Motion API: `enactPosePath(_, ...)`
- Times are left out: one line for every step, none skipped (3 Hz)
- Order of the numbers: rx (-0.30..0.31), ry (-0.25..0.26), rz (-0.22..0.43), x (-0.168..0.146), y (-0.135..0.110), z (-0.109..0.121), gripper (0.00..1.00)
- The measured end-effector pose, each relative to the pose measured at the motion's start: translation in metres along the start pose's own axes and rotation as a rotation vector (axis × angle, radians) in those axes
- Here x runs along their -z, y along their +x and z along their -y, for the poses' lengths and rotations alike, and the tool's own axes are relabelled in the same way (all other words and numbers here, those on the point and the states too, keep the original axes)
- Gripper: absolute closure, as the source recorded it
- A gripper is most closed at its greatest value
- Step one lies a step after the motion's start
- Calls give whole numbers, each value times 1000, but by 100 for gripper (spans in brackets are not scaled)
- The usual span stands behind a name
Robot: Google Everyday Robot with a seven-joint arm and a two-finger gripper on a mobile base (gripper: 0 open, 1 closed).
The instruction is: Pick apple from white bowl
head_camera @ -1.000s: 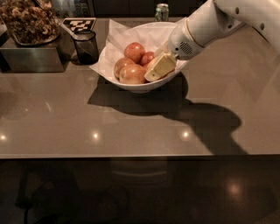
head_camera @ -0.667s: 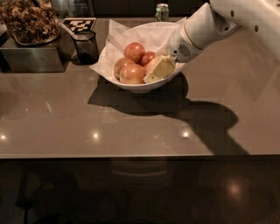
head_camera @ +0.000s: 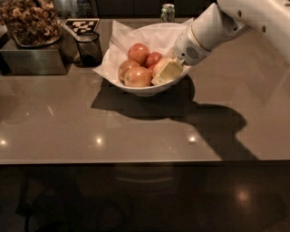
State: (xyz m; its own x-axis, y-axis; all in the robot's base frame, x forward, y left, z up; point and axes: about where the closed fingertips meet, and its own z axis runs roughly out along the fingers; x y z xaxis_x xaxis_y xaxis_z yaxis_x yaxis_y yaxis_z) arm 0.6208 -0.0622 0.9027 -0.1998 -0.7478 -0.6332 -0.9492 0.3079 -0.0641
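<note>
Gripper (head_camera: 166, 72) angled down from the right into white bowl (head_camera: 146, 90) on tabletop (head_camera: 68, 120), apparently to clear the rim; apple (head_camera: 137, 77) at right among other apples (head_camera: 138, 53), between its fingers. Grip state: cannot tell.

Dimly lit. Glossy brown counter (head_camera: 68, 127) with small glints (head_camera: 99, 141), dark panel (head_camera: 145, 199) below. At back left: metal box (head_camera: 31, 61), dark cup (head_camera: 89, 49), checkered tag (head_camera: 81, 25); can (head_camera: 167, 12) further right.
</note>
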Motion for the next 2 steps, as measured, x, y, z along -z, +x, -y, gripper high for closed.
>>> enactPosePath(33,8,22,10,-11,-1,93)
enactPosePath(84,5,93,33,-33,-4,100)
